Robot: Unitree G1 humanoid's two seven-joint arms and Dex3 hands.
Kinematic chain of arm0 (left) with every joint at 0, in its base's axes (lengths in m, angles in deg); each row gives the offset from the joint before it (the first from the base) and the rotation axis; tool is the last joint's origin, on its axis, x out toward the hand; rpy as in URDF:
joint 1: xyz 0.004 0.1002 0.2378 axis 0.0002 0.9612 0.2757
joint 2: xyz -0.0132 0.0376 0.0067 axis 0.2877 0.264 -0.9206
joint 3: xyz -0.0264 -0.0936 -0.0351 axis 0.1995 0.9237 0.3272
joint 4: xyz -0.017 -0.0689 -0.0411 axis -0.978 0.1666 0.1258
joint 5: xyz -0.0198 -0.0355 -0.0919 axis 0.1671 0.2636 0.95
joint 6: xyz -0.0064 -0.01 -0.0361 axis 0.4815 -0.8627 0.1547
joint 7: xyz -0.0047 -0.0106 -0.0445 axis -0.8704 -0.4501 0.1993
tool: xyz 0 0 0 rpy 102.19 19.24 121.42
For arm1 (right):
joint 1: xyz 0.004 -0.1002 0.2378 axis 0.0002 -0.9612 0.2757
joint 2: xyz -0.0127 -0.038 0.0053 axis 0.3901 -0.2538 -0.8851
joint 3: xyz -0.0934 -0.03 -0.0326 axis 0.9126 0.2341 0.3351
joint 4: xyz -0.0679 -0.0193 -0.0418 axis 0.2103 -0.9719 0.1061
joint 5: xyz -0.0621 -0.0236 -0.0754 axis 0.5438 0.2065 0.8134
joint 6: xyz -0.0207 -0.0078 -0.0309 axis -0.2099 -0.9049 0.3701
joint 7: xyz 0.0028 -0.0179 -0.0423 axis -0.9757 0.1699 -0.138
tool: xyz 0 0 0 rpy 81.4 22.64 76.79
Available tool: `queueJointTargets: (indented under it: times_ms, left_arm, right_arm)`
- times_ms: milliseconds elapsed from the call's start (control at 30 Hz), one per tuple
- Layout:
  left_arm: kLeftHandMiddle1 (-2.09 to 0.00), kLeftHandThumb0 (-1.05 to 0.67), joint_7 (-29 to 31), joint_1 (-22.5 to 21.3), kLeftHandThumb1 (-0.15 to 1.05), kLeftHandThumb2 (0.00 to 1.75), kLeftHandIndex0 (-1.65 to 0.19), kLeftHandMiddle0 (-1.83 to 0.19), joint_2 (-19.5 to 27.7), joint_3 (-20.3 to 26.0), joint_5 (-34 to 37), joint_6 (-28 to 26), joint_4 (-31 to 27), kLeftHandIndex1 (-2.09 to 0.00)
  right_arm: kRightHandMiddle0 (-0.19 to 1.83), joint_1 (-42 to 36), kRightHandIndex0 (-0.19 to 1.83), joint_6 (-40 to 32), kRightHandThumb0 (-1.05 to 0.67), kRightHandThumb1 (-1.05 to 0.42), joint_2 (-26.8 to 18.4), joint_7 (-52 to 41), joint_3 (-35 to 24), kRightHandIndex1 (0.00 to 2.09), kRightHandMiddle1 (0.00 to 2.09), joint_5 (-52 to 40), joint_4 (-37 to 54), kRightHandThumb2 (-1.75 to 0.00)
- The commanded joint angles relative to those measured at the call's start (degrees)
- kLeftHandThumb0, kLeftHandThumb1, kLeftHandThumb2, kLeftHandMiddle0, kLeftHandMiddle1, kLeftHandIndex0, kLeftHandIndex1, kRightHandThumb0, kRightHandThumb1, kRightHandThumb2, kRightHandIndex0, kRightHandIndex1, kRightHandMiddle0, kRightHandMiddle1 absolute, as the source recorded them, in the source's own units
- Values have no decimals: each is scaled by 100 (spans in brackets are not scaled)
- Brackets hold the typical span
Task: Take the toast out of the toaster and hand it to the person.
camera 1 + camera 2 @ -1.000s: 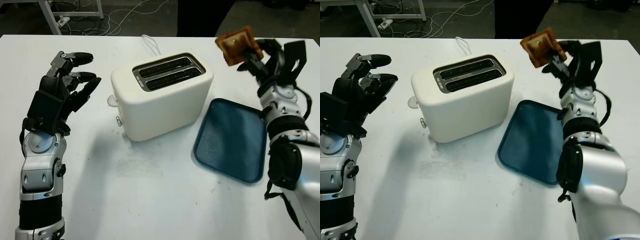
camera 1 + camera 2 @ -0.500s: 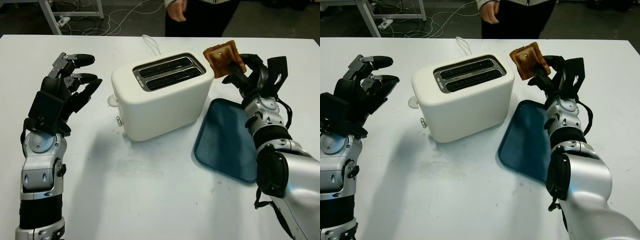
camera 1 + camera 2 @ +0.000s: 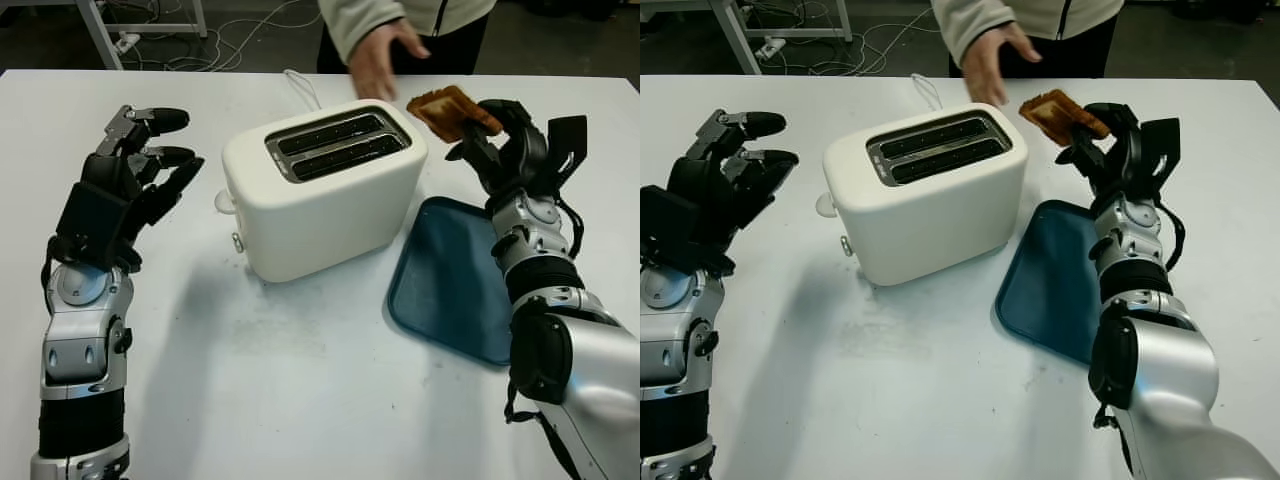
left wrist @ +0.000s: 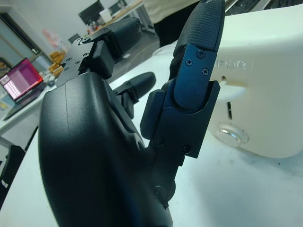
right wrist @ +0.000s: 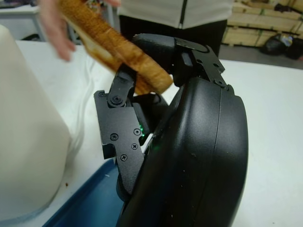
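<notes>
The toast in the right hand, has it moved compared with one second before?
Yes. The toast, held by the right hand, has shifted toward the toaster and tipped flatter, closer to the person's hand.

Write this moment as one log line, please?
right robot hand: holds toast | person's hand: reaching over | toaster: slots empty | left robot hand: open, beside toaster

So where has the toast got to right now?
In the left eye view the toast is held up in the right hand, beyond the blue tray, right of the toaster, near the person's hand.
</notes>
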Motion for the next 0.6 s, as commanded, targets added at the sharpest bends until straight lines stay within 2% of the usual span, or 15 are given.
queueJointTargets:
  times_ms: [0, 233, 567]
  left_arm:
    - [-126, -83, 12, -13, 89, 0, -21, -18, 37, 4, 26, 65, 5, -107]
    - [-126, -82, -16, -5, 89, 0, -20, -17, 15, -5, 40, -21, -75, -108]
    - [-127, -82, 19, 13, 89, 0, -19, -16, 25, 26, 72, 5, -68, -109]
  right_arm:
    - [56, -86, 94, 38, -24, -92, 33, 15, -64, 175, 175, -130, 132, -45]
    - [58, -118, 95, -22, -26, -92, 42, -21, -102, 175, 175, -150, 216, -40]
    - [56, -140, 94, -23, -22, -92, 75, -84, -74, 175, 175, -172, 287, -45]
